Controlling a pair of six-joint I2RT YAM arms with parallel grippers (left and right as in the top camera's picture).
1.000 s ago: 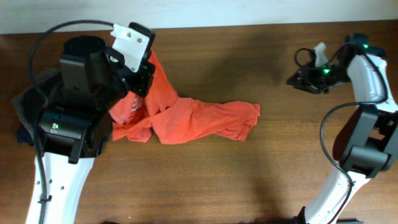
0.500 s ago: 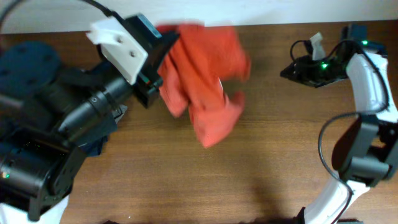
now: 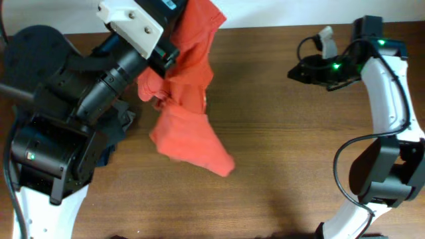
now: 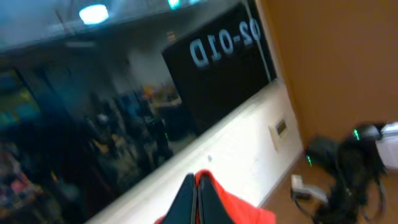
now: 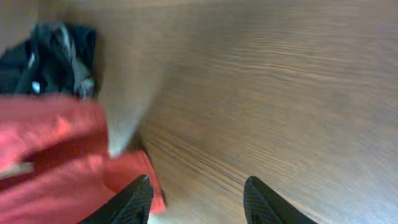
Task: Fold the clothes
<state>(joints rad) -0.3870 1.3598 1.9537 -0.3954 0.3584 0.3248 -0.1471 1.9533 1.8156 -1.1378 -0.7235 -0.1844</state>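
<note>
Now L gripper, clamped on shirt, has hoisted it off table to hang; R gripper jaws apart, empty; fold not begun.

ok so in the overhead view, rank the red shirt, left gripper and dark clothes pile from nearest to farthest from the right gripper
1. red shirt, hanging mid-table, nearest the right gripper
2. left gripper, back left, clamped on the shirt
3. dark clothes pile, far left, farthest
</note>
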